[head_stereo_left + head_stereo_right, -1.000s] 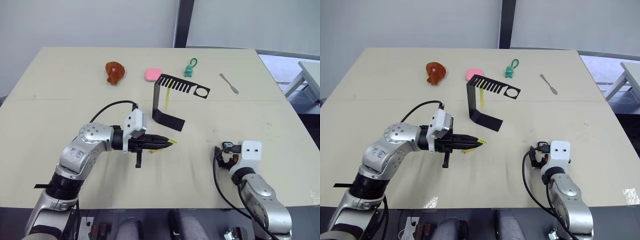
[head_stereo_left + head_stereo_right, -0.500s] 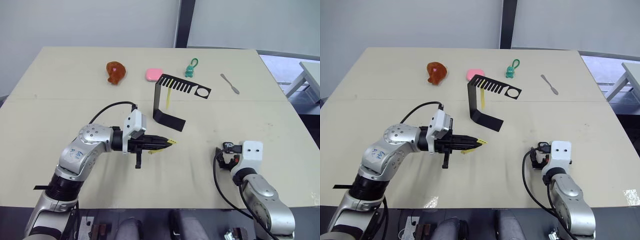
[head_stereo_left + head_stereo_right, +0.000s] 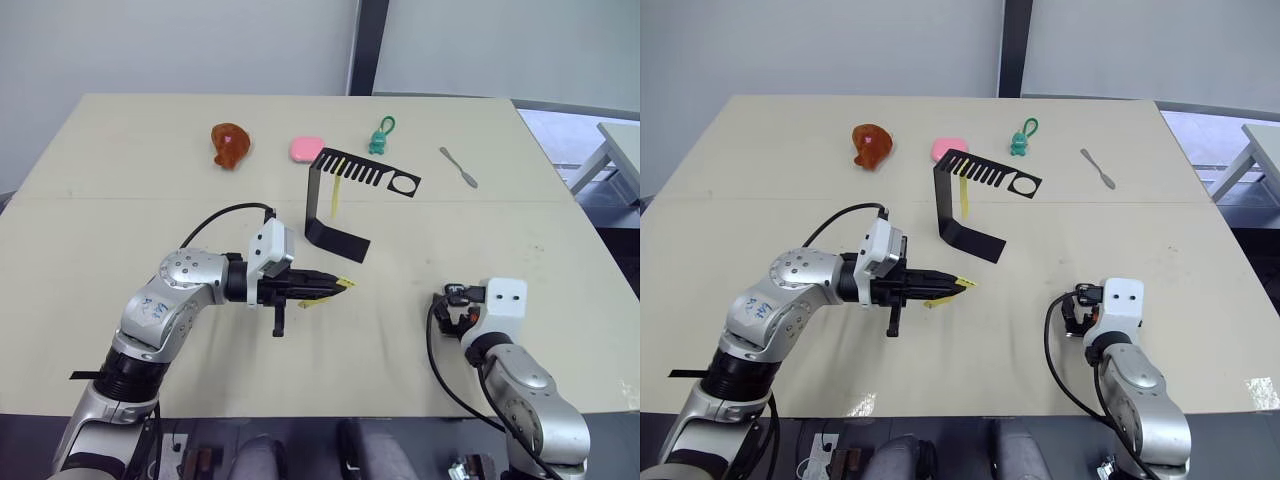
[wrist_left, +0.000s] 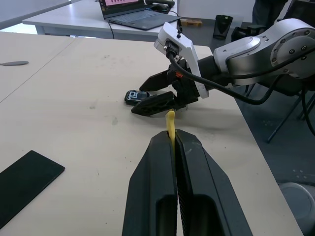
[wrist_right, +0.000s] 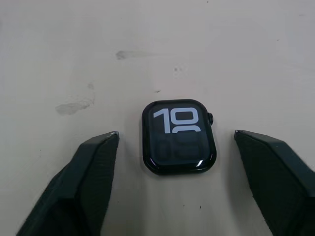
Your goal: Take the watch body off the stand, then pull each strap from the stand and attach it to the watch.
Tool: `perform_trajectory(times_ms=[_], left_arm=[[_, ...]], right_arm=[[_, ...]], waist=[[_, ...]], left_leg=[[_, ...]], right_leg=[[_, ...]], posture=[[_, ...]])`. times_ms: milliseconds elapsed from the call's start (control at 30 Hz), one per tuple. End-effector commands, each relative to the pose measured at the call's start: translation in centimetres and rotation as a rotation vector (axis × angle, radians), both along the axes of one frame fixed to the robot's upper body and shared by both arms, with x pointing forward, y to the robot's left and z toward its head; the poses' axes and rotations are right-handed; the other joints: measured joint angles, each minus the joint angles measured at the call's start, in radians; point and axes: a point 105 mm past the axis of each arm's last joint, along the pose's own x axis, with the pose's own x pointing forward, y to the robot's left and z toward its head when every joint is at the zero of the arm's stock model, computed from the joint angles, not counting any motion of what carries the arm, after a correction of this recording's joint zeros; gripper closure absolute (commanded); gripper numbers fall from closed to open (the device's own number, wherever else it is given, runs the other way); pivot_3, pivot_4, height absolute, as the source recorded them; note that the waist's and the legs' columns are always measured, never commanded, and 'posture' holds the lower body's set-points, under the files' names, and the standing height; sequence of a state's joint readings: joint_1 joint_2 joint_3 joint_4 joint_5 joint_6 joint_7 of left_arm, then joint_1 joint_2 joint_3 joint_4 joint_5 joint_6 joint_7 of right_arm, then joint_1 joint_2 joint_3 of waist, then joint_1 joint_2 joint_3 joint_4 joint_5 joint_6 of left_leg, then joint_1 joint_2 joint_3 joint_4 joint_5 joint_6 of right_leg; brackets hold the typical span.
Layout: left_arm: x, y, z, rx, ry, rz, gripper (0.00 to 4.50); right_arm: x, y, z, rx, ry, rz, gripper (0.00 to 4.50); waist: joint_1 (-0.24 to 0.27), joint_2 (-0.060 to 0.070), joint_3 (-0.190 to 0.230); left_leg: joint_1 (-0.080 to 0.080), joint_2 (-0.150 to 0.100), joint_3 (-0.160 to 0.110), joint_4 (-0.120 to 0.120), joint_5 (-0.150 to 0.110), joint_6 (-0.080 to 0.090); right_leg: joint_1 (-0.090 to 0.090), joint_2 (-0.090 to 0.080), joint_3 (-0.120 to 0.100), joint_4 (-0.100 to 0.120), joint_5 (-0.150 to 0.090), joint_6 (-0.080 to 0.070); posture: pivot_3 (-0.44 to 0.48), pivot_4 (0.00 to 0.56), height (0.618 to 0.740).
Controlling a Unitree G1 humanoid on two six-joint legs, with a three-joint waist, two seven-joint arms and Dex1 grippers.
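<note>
From the head, looking down over the desk, the stand sits mid-desk with one yellow strap hanging from a slot in its comb arm. The left hand is raised above the desk in front of the stand's base, fingers pressed together on the other strap, whose yellow tip pokes out ahead. I'd guess it is held end-forward so that end can be slid into the watch. The right hand rests near the desk's right front. Behind the stand lie a brown toy, a pink pad, a teal keychain and a spatula, all well apart from the work.

The left wrist camera adds what the head view hides: the held strap stands upright between the closed fingers and points toward the watch body, which lies flat on the desk just beside the right hand's spread fingers.

The right wrist camera looks straight down on the watch body, face up with white digits lit, lying untouched between the two wide-open fingers, ready, I think, to be steadied for the strap.
</note>
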State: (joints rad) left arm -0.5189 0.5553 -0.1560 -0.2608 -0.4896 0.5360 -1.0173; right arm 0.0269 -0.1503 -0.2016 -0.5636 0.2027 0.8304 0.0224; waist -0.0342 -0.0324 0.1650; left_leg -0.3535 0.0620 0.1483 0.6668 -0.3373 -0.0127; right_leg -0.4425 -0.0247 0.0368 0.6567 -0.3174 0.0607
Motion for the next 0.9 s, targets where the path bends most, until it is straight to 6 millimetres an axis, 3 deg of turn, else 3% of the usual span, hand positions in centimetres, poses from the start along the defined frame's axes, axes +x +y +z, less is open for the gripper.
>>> perform_trajectory(times_ms=[33,900], left_arm=[[-0.15,0.17,1.21,-0.033,-0.039,0.001,4.50],[-0.12,0.21,1.35,-0.029,-0.037,0.006,4.50]], right_arm=[[-0.28,-0.72,-0.16,-0.007,0.010,-0.036,1.77],[0.23,-0.33,-0.26,0.008,0.013,-0.039,1.77]], waist=[[0.000,0.000,0.000],[-0.007,0.000,0.000]], left_leg=[[0.000,0.000,0.000,0.000,0.000,0.000],[0.000,0.000,0.000,0.000,0.000,0.000]], right_leg=[[0.000,0.000,0.000,0.000,0.000,0.000],[0.000,0.000,0.000,0.000,0.000,0.000]], posture=[[0.000,0.150,0.740],[0.000,0.150,0.740]])
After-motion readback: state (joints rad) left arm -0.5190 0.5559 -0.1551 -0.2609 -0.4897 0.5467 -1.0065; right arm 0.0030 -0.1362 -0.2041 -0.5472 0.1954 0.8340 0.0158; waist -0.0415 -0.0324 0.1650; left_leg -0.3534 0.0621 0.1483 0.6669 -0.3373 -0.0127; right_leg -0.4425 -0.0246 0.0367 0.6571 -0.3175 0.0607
